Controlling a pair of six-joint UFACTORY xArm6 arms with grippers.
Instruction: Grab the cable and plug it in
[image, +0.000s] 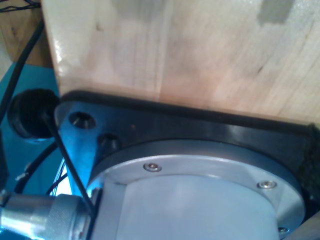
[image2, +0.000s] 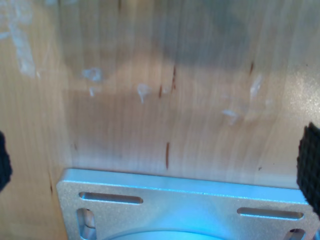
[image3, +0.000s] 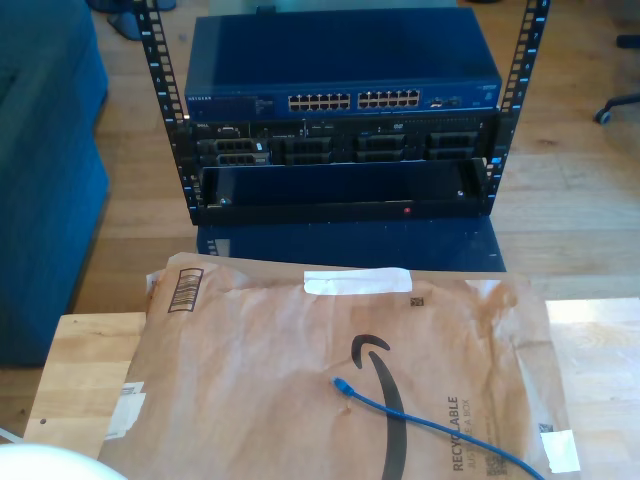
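The cable (image3: 430, 425) is thin and bright blue. It lies on a brown paper mailer (image3: 260, 380) in the exterior view, its small plug (image3: 342, 384) near the mailer's middle and its length running off toward the exterior view's lower right. My second gripper (image2: 155, 162) is open over bare wood, with black textured pads (image2: 311, 165) far apart at the picture's edges and nothing between them. My first gripper (image: 160, 157) is also open, with one black pad (image: 313, 159) showing; it looks down on a black base plate (image: 165, 125) and a silver arm ring (image: 200, 165).
Behind the table stands a rack with a blue network switch (image3: 340, 60), its rows of ports (image3: 355, 101) facing the camera, and servers (image3: 340, 145) below. A silver slotted bracket (image2: 185, 200) sits under my second gripper. Black robot cables (image: 65, 155) run by the base plate. The wooden table (image3: 80, 370) carries the mailer.
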